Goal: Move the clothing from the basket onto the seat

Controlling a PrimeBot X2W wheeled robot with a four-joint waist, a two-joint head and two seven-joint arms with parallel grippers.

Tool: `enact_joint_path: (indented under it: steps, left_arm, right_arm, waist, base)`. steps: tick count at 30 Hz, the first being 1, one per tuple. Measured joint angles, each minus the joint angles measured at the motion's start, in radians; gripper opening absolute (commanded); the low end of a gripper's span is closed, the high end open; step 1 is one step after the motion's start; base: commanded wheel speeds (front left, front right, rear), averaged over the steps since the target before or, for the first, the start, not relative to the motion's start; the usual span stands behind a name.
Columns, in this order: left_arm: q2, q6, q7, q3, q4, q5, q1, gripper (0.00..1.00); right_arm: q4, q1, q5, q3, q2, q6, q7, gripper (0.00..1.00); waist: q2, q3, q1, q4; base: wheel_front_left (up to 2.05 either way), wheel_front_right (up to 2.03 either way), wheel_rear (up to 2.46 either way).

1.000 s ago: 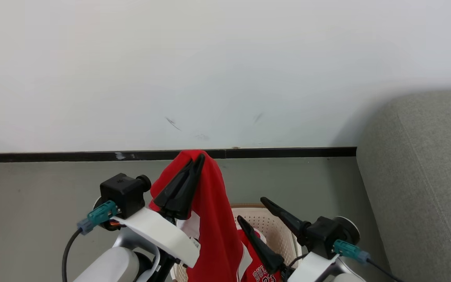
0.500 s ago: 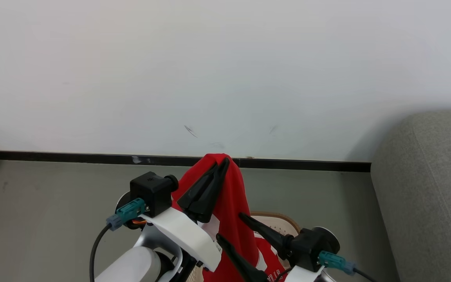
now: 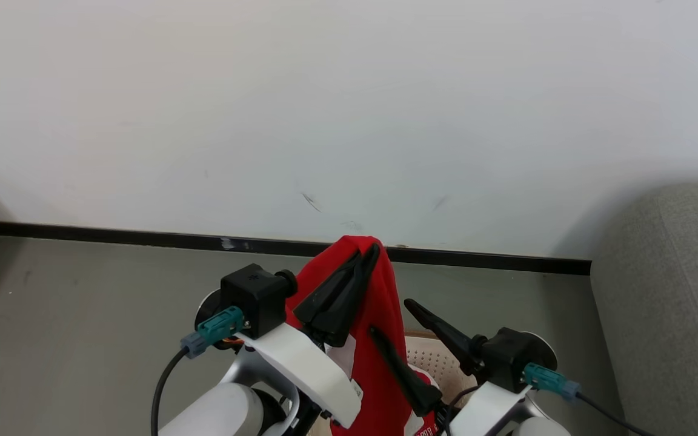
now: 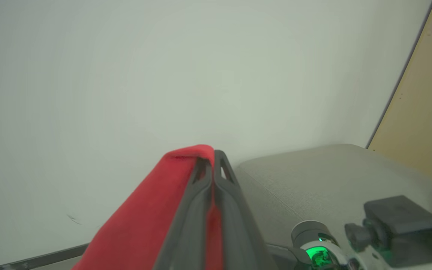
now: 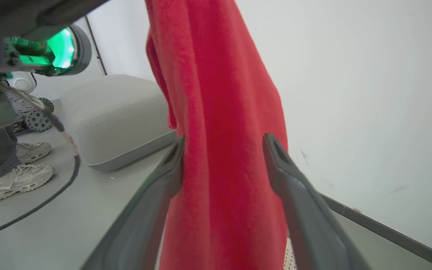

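pinches soft, limp clothing (image 3: pixel 386 315) at its top fold with closed left fingers (image 3: pixel 338 298), straddles it with spread right fingers (image 3: pixel 398 365).

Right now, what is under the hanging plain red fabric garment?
Below it show the cream perforated plastic basket and a corner of a red jersey with white lettering. The plain red fabric garment covers the rest of the basket's inside.
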Motion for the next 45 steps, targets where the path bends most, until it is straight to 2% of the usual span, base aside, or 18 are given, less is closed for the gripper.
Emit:
enact_joint_path:
  steps: [7, 12, 15, 16, 17, 19, 20, 21, 22, 26, 28, 30, 31, 32, 41, 45]
  left_arm:
    - [-0.015, -0.002, 0.018, -0.027, -0.044, -0.005, 0.000, 0.00]
    - [-0.030, -0.034, 0.044, -0.062, -0.087, -0.042, -0.001, 0.00]
    - [-0.034, -0.037, 0.052, -0.069, -0.102, -0.064, 0.000, 0.00]
    - [-0.033, -0.037, 0.053, -0.069, -0.105, -0.064, 0.000, 0.00]
    - [-0.030, -0.037, 0.053, -0.068, -0.107, -0.064, 0.000, 0.00]
    - [-0.024, -0.037, 0.061, -0.066, -0.107, -0.065, 0.000, 0.00]
    - [-0.021, -0.037, 0.061, -0.064, -0.107, -0.065, 0.000, 0.00]
    - [-0.018, -0.036, 0.061, -0.061, -0.107, -0.065, 0.000, 0.00]
    - [-0.017, -0.036, 0.061, -0.059, -0.107, -0.066, 0.000, 0.00]
    - [-0.014, -0.035, 0.063, -0.055, -0.109, -0.073, 0.003, 0.00]
    - [-0.008, -0.034, 0.069, -0.050, -0.109, -0.073, 0.006, 0.29]
    - [0.000, -0.033, 0.069, -0.047, -0.108, -0.073, 0.008, 0.45]
    - [0.006, -0.032, 0.069, -0.046, -0.108, -0.073, 0.009, 0.82]
    - [0.011, -0.032, 0.069, -0.046, -0.106, -0.073, 0.011, 1.00]
    - [0.053, -0.036, 0.067, -0.039, -0.085, -0.077, 0.062, 1.00]
    - [0.072, -0.063, 0.045, -0.055, -0.085, -0.072, 0.076, 1.00]
  right_arm:
    - [0.013, 0.000, -0.010, -0.034, 0.000, 0.000, 0.000, 1.00]
    - [0.016, 0.001, -0.009, -0.043, 0.000, 0.000, 0.000, 1.00]
    - [0.023, 0.003, -0.009, -0.043, 0.000, 0.000, 0.000, 1.00]
    - [0.027, 0.003, -0.009, -0.041, 0.000, 0.000, 0.000, 0.87]
    - [0.031, 0.003, -0.009, -0.040, 0.000, 0.000, 0.000, 0.46]
    - [0.036, 0.003, -0.009, -0.034, 0.000, 0.000, 0.000, 0.22]
    - [0.039, 0.003, -0.009, -0.031, 0.000, 0.000, 0.000, 0.18]
    - [0.040, 0.003, -0.009, -0.027, 0.000, 0.000, 0.000, 0.04]
    - [0.043, 0.003, -0.009, -0.025, 0.000, 0.000, 0.000, 0.00]
    - [0.050, 0.003, -0.005, -0.024, 0.000, 0.000, 0.000, 0.00]
    - [0.051, 0.004, 0.006, -0.027, 0.000, 0.000, 0.000, 0.00]
    - [0.051, 0.004, 0.007, -0.039, 0.001, 0.000, 0.000, 0.00]
    - [0.051, 0.004, 0.008, -0.047, 0.001, 0.000, 0.000, 0.00]
    - [0.050, 0.004, 0.011, -0.054, 0.000, 0.000, 0.000, 0.00]
    - [0.059, 0.024, -0.007, -0.148, 0.002, 0.000, 0.000, 0.00]
    - [0.049, 0.024, -0.040, -0.200, 0.002, 0.000, 0.000, 0.00]
  waist:
    - [0.0000, 0.002, 0.0000, 0.011]
    - [0.0000, 0.003, 0.0001, 0.018]
    - [0.0000, 0.004, 0.0001, 0.022]
    - [0.0000, 0.005, 0.0000, 0.024]
    - [0.0000, 0.005, 0.0000, 0.025]
    - [0.0000, 0.006, 0.0001, 0.026]
    - [0.0000, 0.006, 0.0001, 0.026]
    - [0.0000, 0.006, 0.0001, 0.026]
    - [0.0000, 0.006, 0.0001, 0.025]
    - [0.0000, 0.006, 0.0001, 0.022]
    - [0.0000, 0.006, 0.0000, 0.017]
    - [0.0000, 0.005, 0.0000, 0.013]
    - [0.0000, 0.005, 0.0001, 0.011]
    - [0.0000, 0.005, 0.0001, 0.009]
    - [0.0000, 0.006, 0.0000, -0.019]
    - [0.0000, 0.007, 0.0001, -0.038]
  base:
    - [0.00, 0.00, 0.00]
    - [0.00, 0.00, 0.00]
    - [0.00, 0.00, 0.00]
    - [0.00, 0.00, 0.00]
    - [0.00, 0.00, 0.00]
    - [0.00, 0.00, 0.00]
    - [0.00, 0.00, 0.00]
    - [0.00, 0.00, 0.00]
    - [0.00, 0.00, 0.00]
    - [0.00, 0.00, 0.00]
    - [0.00, 0.00, 0.00]
    - [0.00, 0.00, 0.00]
    - [0.00, 0.00, 0.00]
    - [0.00, 0.00, 0.00]
    - [0.00, 0.00, 0.00]
    - [0.00, 0.00, 0.00]
